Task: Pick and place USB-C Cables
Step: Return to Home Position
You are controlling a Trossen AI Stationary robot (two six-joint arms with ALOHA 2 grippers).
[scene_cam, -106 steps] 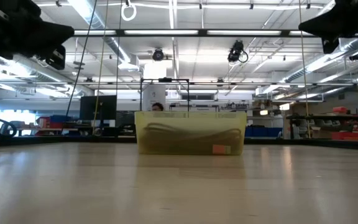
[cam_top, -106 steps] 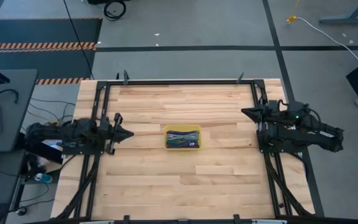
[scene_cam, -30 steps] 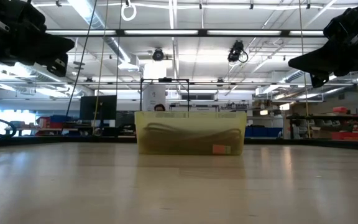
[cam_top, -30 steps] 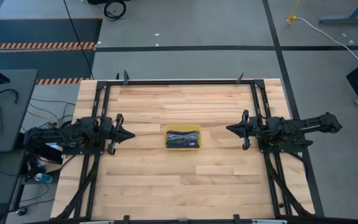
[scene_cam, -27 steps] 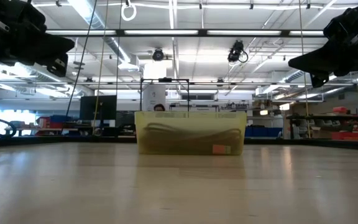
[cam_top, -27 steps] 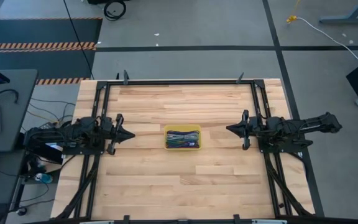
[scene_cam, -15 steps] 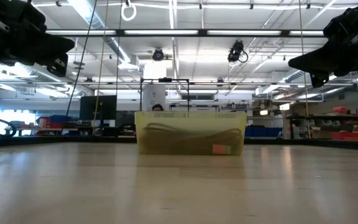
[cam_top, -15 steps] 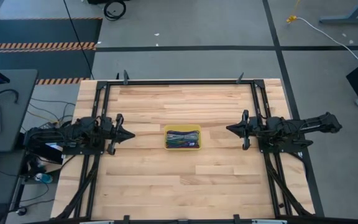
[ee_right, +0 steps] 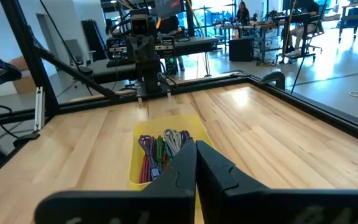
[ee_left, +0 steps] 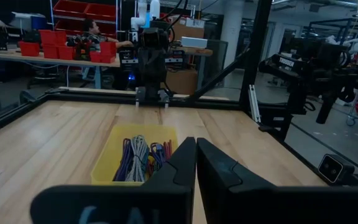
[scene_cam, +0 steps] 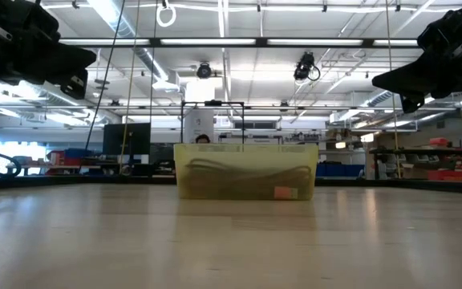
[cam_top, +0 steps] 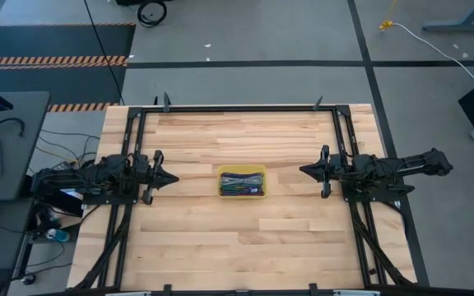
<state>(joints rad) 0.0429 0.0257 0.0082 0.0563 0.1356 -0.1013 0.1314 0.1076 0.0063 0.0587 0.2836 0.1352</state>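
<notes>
High view: the yellow tray (cam_top: pixel 220 182) sits at the middle of the wooden table (cam_top: pixel 245 242), and the USB-C cables (cam_top: pixel 242 183) lie packed together inside it, none of them out on the wood. The left gripper (cam_top: pixel 173 178) hangs above the table's left part and points at the tray from well apart. The right gripper (cam_top: pixel 304 170) faces it from the other side, also well clear of the tray. Neither one touches the tray, the cables or the table.

In the left wrist view, the left gripper (ee_left: pixel 196 143) has its two dark fingers (ee_left: pixel 176 163) pressed flat against each other, leaving only a thin seam, with nothing between them. Beyond them the cables (ee_left: pixel 139 155) show as purple, grey, red and blue bundles lying along the tray's length. The right wrist view tells the same of the right gripper (ee_right: pixel 195 145): the jaws are fully closed and empty, and past them the cables (ee_right: pixel 159 153) show purple, green, grey and maroon.

From table height, the tray (scene_cam: pixel 245 152) stands flat on the wood, and dark loops of cable show dimly through its translucent wall.
</notes>
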